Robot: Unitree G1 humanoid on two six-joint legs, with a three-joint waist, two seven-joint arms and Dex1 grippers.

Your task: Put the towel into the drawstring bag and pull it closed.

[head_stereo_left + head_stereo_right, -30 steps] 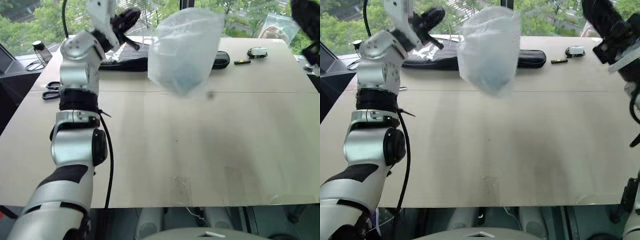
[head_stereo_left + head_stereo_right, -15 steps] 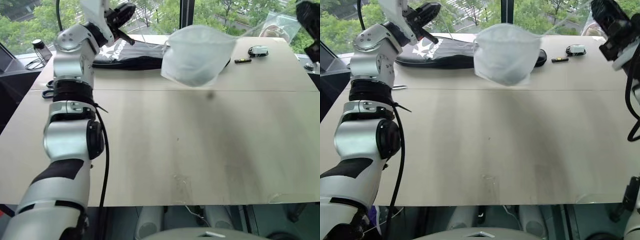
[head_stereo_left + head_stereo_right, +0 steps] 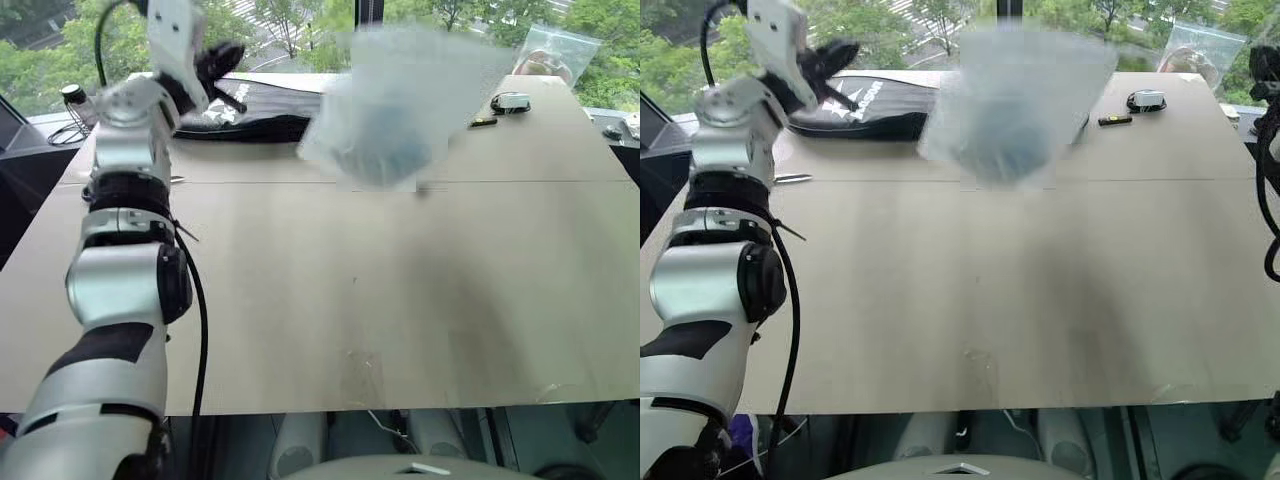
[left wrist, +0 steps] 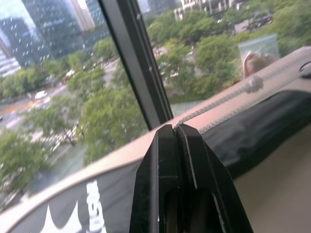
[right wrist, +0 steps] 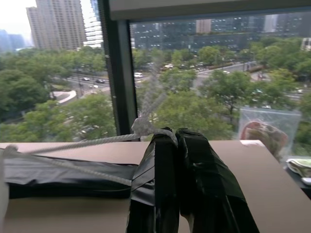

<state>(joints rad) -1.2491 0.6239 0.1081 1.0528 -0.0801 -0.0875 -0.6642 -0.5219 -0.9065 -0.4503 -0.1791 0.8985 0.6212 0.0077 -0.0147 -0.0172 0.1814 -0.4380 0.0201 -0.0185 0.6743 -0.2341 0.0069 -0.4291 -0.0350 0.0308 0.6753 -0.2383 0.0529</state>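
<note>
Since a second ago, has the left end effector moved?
Yes. The left end effector has shifted left along the black racket case, away from the drawstring bag.

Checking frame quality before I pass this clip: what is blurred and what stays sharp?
Both eye views: the drawstring bag in mid-air is smeared by motion, while the table is crisp. Both wrist views: the shut fingers and cord are sharp.

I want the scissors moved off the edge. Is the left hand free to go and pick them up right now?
Probably not: the left hand is shut on the cord of the drawstring bag, which hangs above the table.
</note>
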